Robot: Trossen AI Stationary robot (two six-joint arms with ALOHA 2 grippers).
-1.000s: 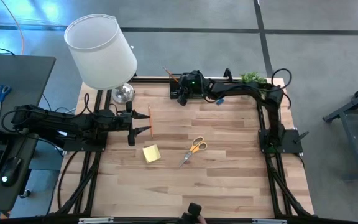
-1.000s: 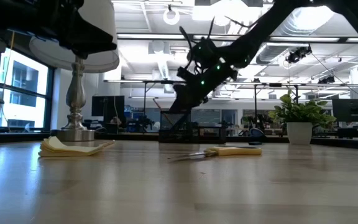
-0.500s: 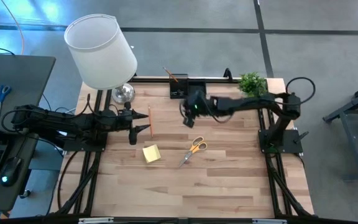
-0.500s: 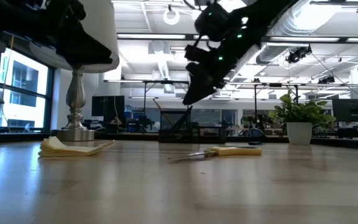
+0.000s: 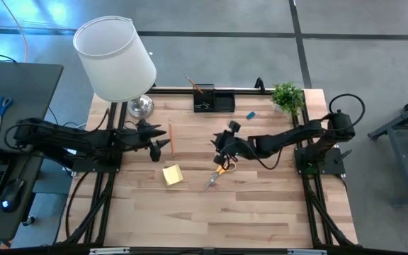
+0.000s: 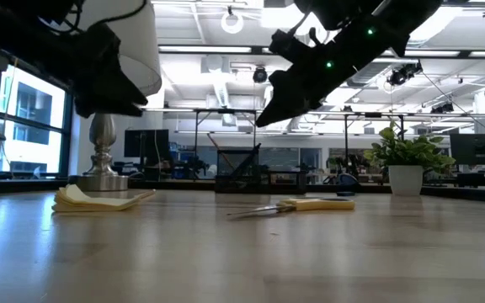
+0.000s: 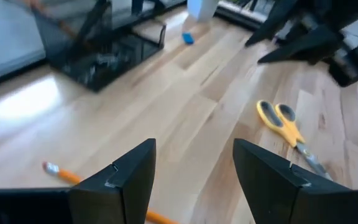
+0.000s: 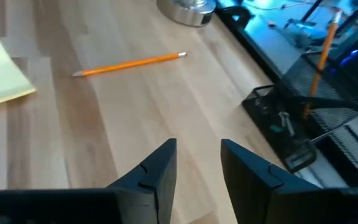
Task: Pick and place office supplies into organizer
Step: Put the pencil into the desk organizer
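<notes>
Orange handles marked the scissors (image 5: 222,170) lying flat mid-table from above, your right gripper (image 5: 223,145) poised over them; pencil (image 5: 171,137), sticky pad (image 5: 172,175) and eraser (image 5: 250,115) lay outside the organizer (image 5: 213,103), which already held one pencil. At table height, the scissors (image 6: 293,205) lay closed. Your left wrist showed the left gripper (image 7: 192,174) spread, empty. Your right wrist showed its claw spread too, so most sorting remained.

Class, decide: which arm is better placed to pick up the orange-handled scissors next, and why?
Right. The right gripper hangs open just above the orange-handled scissors, while the left gripper, also open, sits beside the orange pencil, farther away.
</notes>
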